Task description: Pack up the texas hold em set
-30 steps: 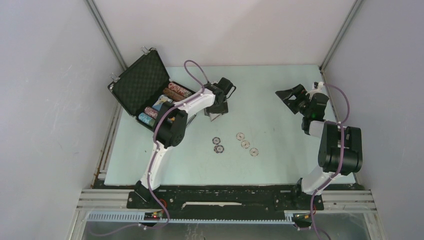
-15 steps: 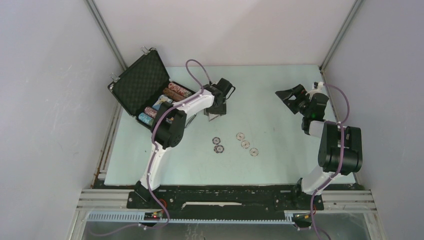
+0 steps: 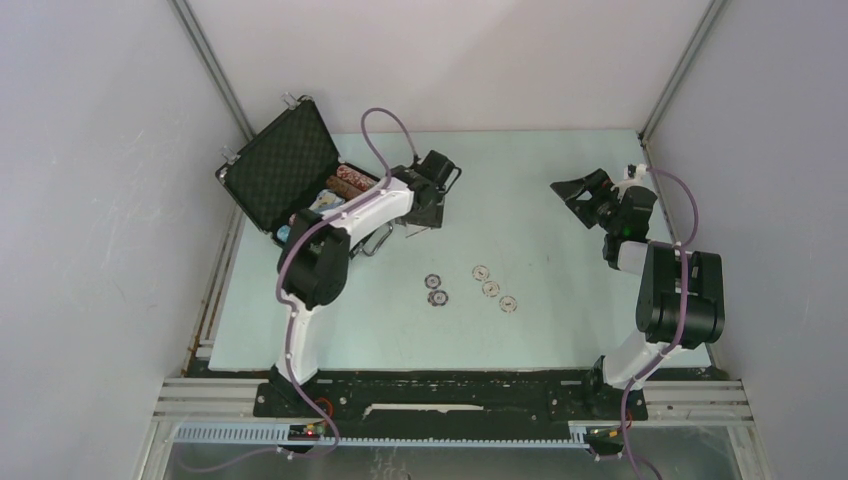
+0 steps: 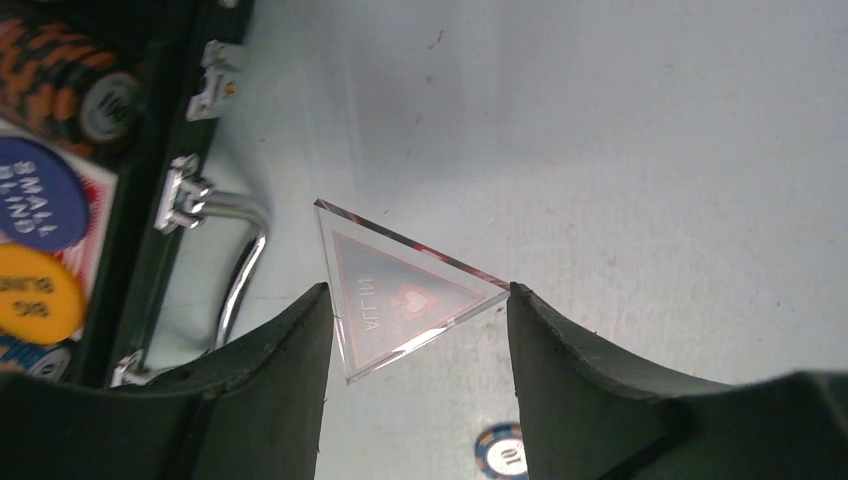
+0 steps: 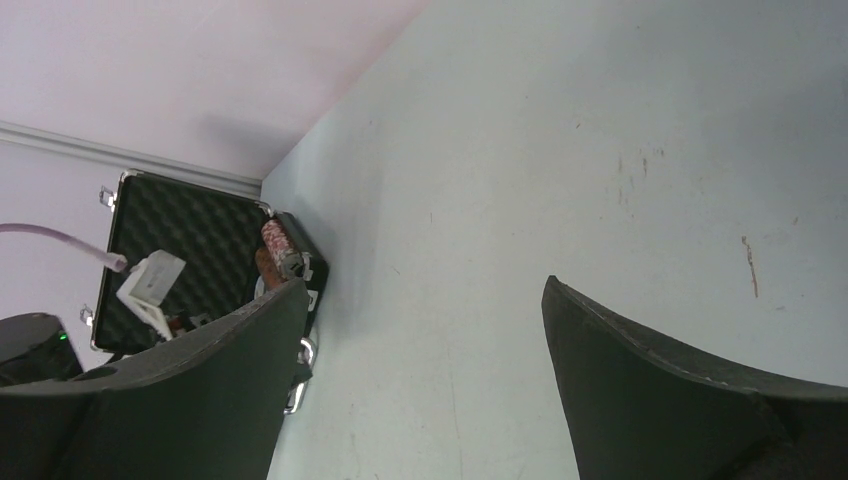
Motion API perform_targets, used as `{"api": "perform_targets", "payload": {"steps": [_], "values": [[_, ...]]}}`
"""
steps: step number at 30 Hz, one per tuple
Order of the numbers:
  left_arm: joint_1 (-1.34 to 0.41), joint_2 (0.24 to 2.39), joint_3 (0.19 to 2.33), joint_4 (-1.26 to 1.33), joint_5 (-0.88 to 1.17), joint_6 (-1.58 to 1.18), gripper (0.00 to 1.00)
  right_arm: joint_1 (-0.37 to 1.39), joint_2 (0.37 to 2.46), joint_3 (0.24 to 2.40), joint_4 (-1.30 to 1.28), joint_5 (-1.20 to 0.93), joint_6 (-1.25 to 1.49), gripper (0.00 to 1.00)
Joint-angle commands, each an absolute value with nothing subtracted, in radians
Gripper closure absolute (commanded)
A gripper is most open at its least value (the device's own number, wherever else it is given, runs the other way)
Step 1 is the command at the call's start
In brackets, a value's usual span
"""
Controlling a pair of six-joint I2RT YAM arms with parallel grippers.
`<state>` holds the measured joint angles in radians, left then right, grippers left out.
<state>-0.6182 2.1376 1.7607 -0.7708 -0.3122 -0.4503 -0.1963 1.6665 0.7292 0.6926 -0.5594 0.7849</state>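
**Packing the set: token in transit.** At far left the small black rectangular case with silver edges (image 3: 285, 165) stands open on the pale worktop (image 3: 560, 250). Its foam-lined lid is raised and its tray already holds rolls of multicoloured poker chips (image 4: 60, 70), a blue round "small blind" button (image 4: 35, 195) and a yellow round "big blind" button (image 4: 35, 295). The curved silver carrying handle (image 4: 247, 268) projects from the tray's front wall toward the middle of the worktop.

Just right of that handle, the left hand (image 4: 417, 295) grips a clear triangular acrylic "ALL IN" token (image 4: 395, 300). Its two dark fingers are closed against opposite edges, and the token appears to be carried clear of the surface.

The deciding relation is that the tray lies directly to the left of this hand, front wall and handle facing it, with the tray's long axis running diagonally from near-left to far-right in the overhead view. To deliver the token, the hand would probably have to pass over the handle and front wall. The left arm is much the nearer to the case.

Nearer the arm bases and further right, six loose round poker chips (image 3: 491, 288) lie flat on the worktop, well apart from the case and not yet packed.

At far right the right hand (image 5: 422, 285) hangs above bare worktop with its fingers spread wide and nothing between them, well apart from every piece of the set.
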Motion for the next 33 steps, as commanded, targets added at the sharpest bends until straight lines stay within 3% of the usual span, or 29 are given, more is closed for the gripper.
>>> {"api": "perform_targets", "payload": {"steps": [1,11,19,33], "values": [[-0.565,1.978,1.694,-0.776,-0.351,-0.409,0.42,-0.196,1.674,0.770,0.738,-0.567,0.788,0.04],[-0.297,1.769,1.471,-0.684,-0.354,-0.493,0.38,-0.193,1.678,0.773,0.738,-0.569,0.789,0.04],[-0.140,1.852,1.526,-0.662,-0.326,-0.598,0.36,-0.192,1.678,0.775,0.736,-0.568,0.788,0.04],[-0.065,2.007,1.590,-0.646,-0.271,-0.756,0.33,-0.189,1.685,0.782,0.730,-0.568,0.783,0.04]]}}
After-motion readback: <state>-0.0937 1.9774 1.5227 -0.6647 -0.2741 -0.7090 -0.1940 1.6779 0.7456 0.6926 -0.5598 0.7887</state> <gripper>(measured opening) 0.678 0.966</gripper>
